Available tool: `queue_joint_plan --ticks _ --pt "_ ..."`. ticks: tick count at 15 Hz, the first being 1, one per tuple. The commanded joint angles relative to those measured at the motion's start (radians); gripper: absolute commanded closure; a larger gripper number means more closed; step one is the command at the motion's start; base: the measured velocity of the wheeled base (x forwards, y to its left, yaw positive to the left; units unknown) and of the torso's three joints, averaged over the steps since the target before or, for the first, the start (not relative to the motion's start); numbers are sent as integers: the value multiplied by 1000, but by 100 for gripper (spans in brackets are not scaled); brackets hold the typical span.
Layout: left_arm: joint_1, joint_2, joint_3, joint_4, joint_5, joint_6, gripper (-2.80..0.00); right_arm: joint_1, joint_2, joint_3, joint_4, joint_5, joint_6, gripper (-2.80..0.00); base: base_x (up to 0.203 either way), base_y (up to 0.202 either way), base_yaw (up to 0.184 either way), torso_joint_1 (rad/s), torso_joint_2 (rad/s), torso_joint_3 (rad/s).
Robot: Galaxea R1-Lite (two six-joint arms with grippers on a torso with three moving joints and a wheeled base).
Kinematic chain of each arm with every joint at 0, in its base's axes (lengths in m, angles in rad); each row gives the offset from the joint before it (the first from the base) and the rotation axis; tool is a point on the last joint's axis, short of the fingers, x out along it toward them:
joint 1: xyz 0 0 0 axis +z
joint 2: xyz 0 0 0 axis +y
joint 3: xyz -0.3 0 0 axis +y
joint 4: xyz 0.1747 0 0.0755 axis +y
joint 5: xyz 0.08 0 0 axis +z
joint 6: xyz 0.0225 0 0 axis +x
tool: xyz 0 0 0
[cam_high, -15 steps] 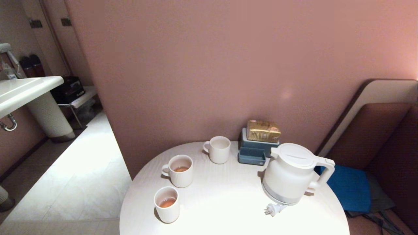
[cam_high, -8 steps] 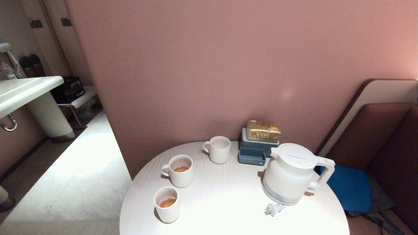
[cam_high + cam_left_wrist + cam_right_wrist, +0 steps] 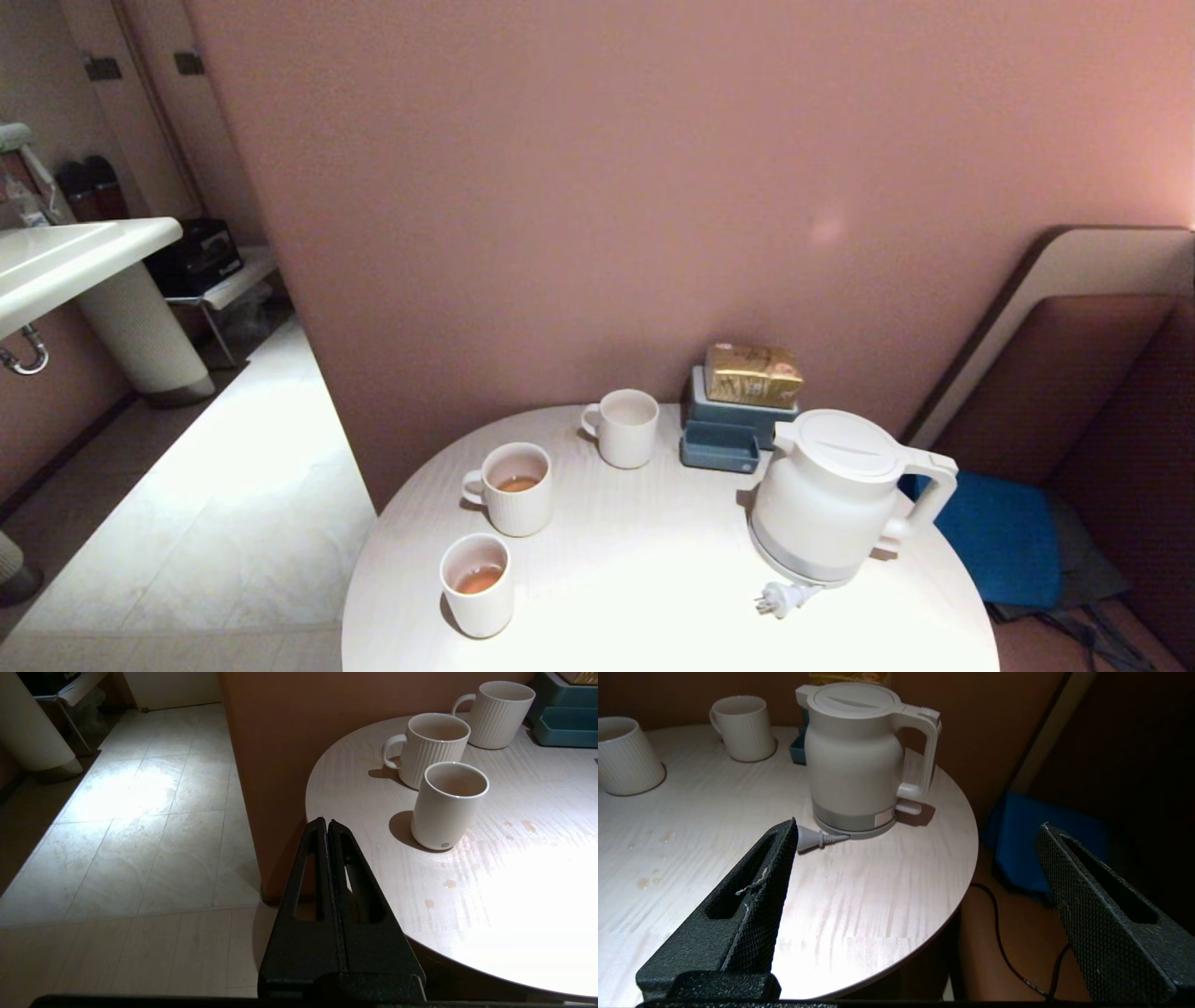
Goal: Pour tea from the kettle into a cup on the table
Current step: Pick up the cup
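The kettle (image 3: 826, 499) stands upright on the table (image 3: 653, 597), at about three o'clock from the table's middle in the head view, handle (image 3: 929, 499) turned out toward the blue cushion (image 3: 999, 537) and its loose plug (image 3: 780, 599) lying just beside the base at six o'clock. The cup (image 3: 478, 583) sits at about eight o'clock near the table's edge, well apart from the kettle, with a little tea (image 3: 478, 580) already in it. A ribbed mug (image 3: 512, 487) holding some tea stands just beyond it at ten o'clock, and a second mug (image 3: 625, 427) sits at twelve near the blue tray (image 3: 721, 446). Neither arm shows in the head view. The right gripper (image 3: 915, 896) hangs off the table's near edge with its jaws spread wide and nothing between them, the kettle ahead of it. The left gripper (image 3: 327, 826) is clenched on nothing, parked off the table's rim beside the cup. Risks from here: the handle faces away to one side, so a poor approach could nudge the kettle or clip the plug and drag it. Carrying a heavy kettle across the table could knock a mug. The cup is small and close to the edge, so a hurried tilt could splash, overfill it or push it off; drops (image 3: 449, 884) already spot the tabletop.
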Motion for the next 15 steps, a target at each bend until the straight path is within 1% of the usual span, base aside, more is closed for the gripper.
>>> queue_joint_plan --ticks 1,2,5,9,14,15 --pt "0 1 0 0 0 0 0 0 2 22 -45 2 -7 -280 0 0 0 0 0 0" --pt "0 1 0 0 0 0 0 0 2 31 -65 3 -9 -280 0 0 0 0 0 0" --pt "0 1 1 0 0 0 0 0 2 31 -62 6 -14 -280 0 0 0 0 0 0" --pt "0 1 1 0 0 0 0 0 2 31 -55 8 11 -280 0 0 0 0 0 0" --pt "0 1 0 0 0 0 0 0 2 31 -57 8 10 -280 0 0 0 0 0 0" --pt "0 1 1 0 -1 0 0 0 2 30 -57 8 10 0 0 0 0 0 0 0"
